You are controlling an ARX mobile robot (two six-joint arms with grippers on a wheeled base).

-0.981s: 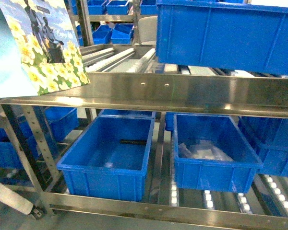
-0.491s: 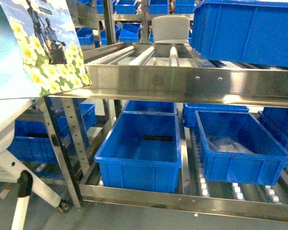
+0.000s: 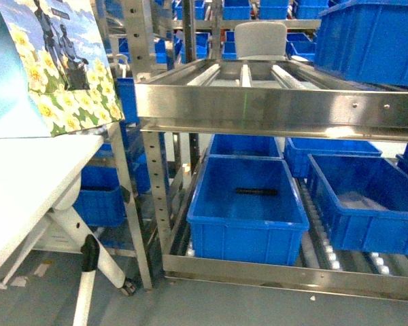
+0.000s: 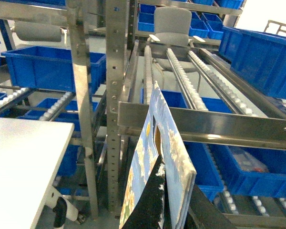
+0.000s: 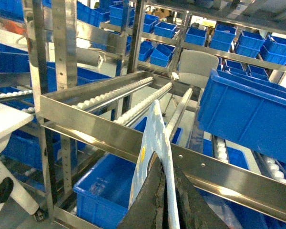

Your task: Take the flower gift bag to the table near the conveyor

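Bag: flower gift bag (image 3: 61, 68) is up in the air, upper left of the head view. It is held in front of me, not yet over the table (image 3: 27, 176). Its bottom doesn't touch the top yet.

Why held so: both arms pinch the bag by its thin side edges, so it stays flat and upright and doesn't fold or swing.

Left gripper (image 4: 158, 191): bottom middle of the left wrist view. Its dark fingers are squeezed together on the bag edge. Bag sticks up and leans a bit toward upper left.

Right gripper (image 5: 166, 191): bottom middle of the right wrist view. Fingers pressed together on the bag's other thin edge. Bag stands almost straight up from them.

Arm pose: both wrists point fwd and a bit up, w/ the bag raised in front of each cam. Arms themselves are not seen in the head view.

Table: white, flat, lower left of the head view; also lower left in the left wrist view. It sits just beside the conveyor.

Conveyor (image 3: 258, 88): steel rack w/ white rollers, centre and right of the head view.

Blue bins (image 3: 248, 204): on the lower shelf, under the rollers. One has a small dark thing in it.

Job so far: I think it's close to done. Bag is not over the table yet; prob. next is keep moving left to the table, bag still held up.

Watch out: a thin bag may tip over when let go.
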